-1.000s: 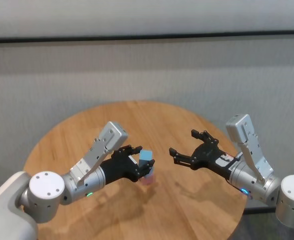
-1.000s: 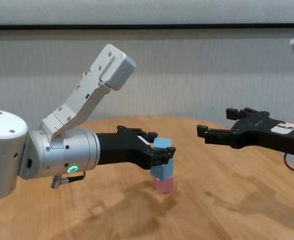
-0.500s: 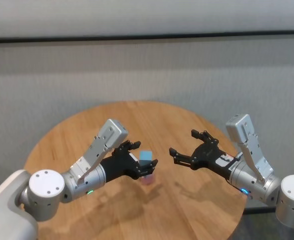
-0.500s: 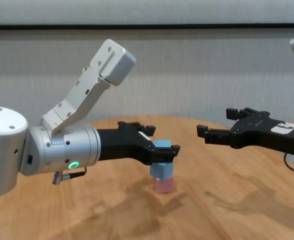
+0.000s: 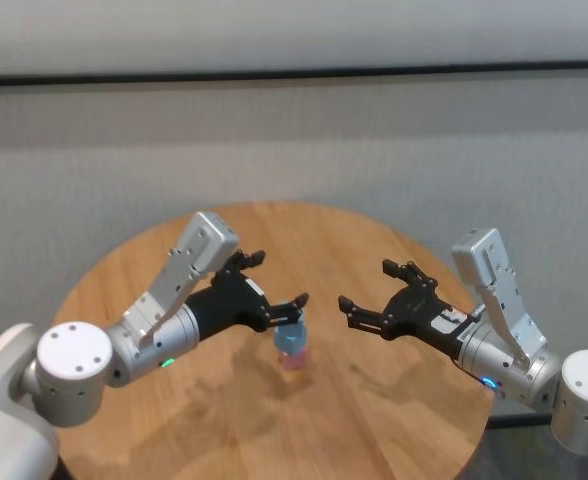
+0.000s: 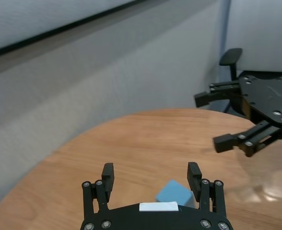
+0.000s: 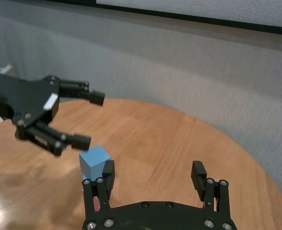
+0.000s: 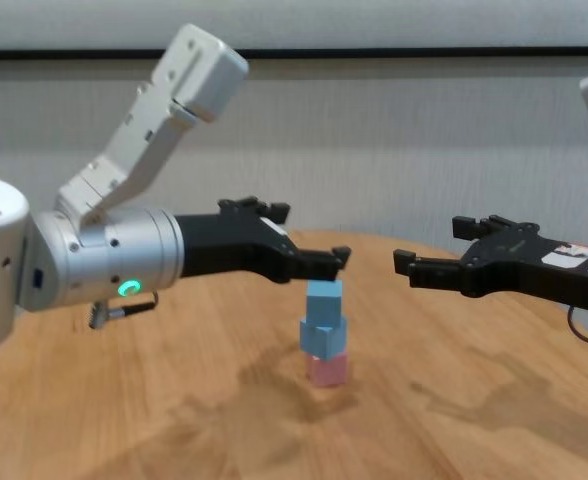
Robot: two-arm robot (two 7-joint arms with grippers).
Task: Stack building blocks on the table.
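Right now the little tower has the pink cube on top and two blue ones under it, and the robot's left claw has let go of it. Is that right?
Not quite. The order is reversed: the chest view shows the pink cube at the bottom on the table, with the two blue cubes stacked above it. The rest holds: the left gripper is open above the stack, not touching it.

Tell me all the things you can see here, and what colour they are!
blue blocks: two, light blue, top and middle of the stack in the middle of the table
pink block: one, pale pink, bottom of the stack, on the table
table: one, light brown wood, round
office chair: one, black, off to the right of the table
left gripper: one, black, open, just above the stack
right gripper: one, black, open, off to the right of the stack
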